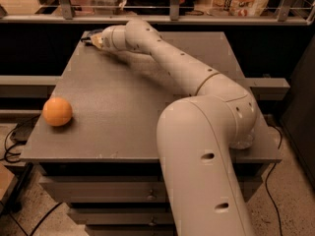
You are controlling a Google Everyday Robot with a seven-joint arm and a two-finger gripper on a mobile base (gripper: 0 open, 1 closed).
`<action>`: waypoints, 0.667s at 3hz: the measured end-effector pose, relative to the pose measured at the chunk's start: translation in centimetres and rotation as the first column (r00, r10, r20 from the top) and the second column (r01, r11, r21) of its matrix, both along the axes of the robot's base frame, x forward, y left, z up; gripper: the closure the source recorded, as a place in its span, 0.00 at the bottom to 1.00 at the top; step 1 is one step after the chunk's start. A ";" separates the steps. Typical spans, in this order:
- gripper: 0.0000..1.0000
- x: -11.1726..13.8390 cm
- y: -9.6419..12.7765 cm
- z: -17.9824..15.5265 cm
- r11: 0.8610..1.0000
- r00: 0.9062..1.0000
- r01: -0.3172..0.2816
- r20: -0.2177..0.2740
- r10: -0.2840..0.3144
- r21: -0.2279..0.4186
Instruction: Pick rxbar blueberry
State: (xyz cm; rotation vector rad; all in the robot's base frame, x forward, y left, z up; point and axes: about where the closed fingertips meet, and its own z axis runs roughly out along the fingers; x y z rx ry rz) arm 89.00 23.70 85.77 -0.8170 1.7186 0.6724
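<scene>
My gripper [94, 39] is at the far left corner of the grey table [147, 107], at the end of my long white arm [182, 68], which reaches across the tabletop. It sits low, at the table surface. A small dark sliver shows right at the gripper's tip, by the table's back edge. I cannot tell whether this is the rxbar blueberry; the bar is otherwise hidden behind the gripper.
An orange ball [57, 111] lies near the table's left front edge. A clear plastic object [243, 142] peeks out under the arm's elbow at the right edge. A railing and shelves with packages stand behind the table. Cables lie on the floor at left.
</scene>
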 end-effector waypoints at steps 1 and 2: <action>1.00 -1.5 -1.5 3.5 0.999 0.999 -0.031 0.040 0.030 0.032; 1.00 -4.6 -3.7 8.5 0.997 0.991 -0.073 0.115 0.069 0.031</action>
